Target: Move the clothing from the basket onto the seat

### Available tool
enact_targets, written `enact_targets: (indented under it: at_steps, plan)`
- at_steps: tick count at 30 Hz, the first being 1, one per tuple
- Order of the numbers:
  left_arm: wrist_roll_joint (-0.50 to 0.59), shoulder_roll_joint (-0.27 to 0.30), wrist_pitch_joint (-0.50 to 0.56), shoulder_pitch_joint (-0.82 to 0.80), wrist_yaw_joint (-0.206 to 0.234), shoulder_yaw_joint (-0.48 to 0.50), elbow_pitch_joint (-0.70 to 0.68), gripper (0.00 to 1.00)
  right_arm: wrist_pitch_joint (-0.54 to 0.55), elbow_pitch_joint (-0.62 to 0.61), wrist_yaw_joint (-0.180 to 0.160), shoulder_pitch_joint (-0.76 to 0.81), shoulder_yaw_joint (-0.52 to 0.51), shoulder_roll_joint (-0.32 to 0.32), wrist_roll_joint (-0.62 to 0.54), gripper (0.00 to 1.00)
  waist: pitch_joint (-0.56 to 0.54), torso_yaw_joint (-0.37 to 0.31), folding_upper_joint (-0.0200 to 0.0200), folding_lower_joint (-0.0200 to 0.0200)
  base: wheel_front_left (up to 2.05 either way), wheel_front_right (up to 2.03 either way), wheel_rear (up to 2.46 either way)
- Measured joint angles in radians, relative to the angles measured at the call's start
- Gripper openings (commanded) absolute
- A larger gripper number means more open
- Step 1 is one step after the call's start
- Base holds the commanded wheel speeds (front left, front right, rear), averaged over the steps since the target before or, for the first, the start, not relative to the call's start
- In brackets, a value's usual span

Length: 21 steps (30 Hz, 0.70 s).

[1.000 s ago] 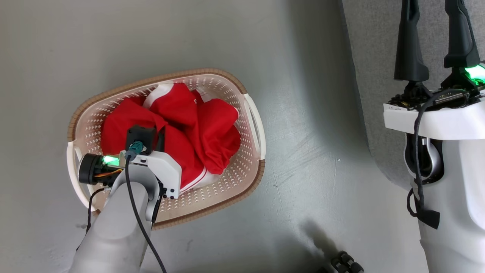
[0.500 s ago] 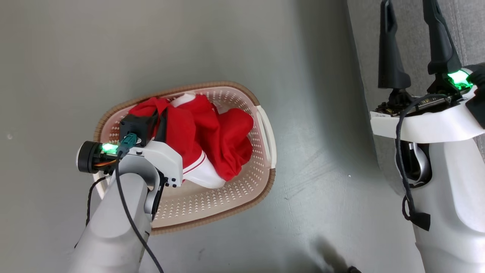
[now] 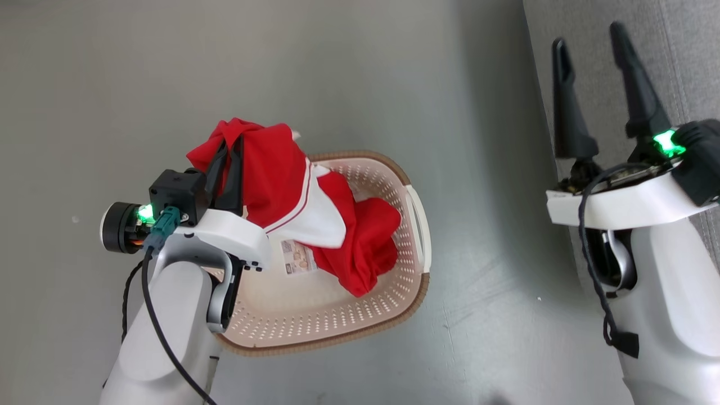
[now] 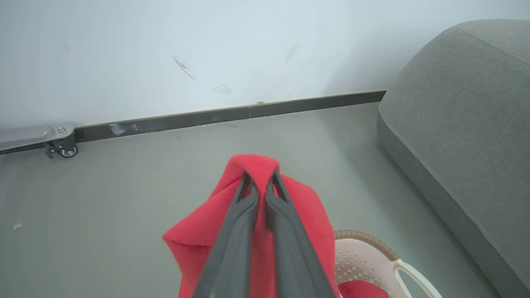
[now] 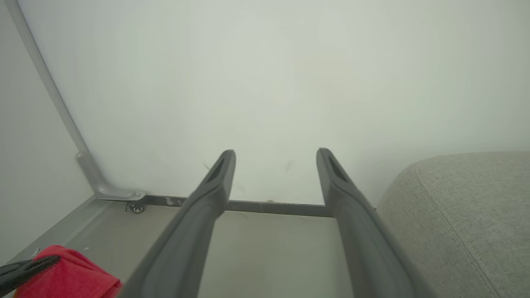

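My left gripper [image 3: 228,147] is shut on a bunch of the red clothing [image 3: 270,174] and holds it up above the far left rim of the basket [image 3: 337,332]. The fabric, with white trim, hangs from the fingers, and more red cloth [image 3: 365,247] still lies in the basket. In the left wrist view the gripper [image 4: 261,176] pinches the top fold of the clothing [image 4: 198,244]. My right gripper [image 3: 588,36] stands open and holds nothing, raised over the edge of the grey seat [image 3: 686,56]; its spread fingers [image 5: 276,154] point at the wall.
A paper label [image 3: 297,263] lies on the basket's bare floor. The basket stands on grey floor left of the seat [image 4: 463,124]. A white wall with a dark baseboard [image 4: 232,116] runs behind, with a small caster wheel [image 4: 66,150] at its foot.
My left gripper has risen and drawn the clothing up out of the basket, baring the label. The camera has shifted too. The right gripper stays open.
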Motion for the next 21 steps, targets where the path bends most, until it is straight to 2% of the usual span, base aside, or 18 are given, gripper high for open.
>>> enact_targets:
  at_steps: [10,21]
  plan:
    - [0.001,0.007,0.0,0.069,-0.009,0.005,-0.157,0.0,0.0,0.062,0.0,0.058,0.102,-0.042,0.013,1.0,-0.111,0.039,0.0,0.0,0.0,0.0,0.0]
    - [0.013,0.02,-0.001,0.12,-0.033,-0.014,-0.243,0.0,0.008,0.089,0.0,0.101,0.265,-0.105,0.035,1.0,-0.221,0.059,0.0,0.0,0.0,0.0,0.0]
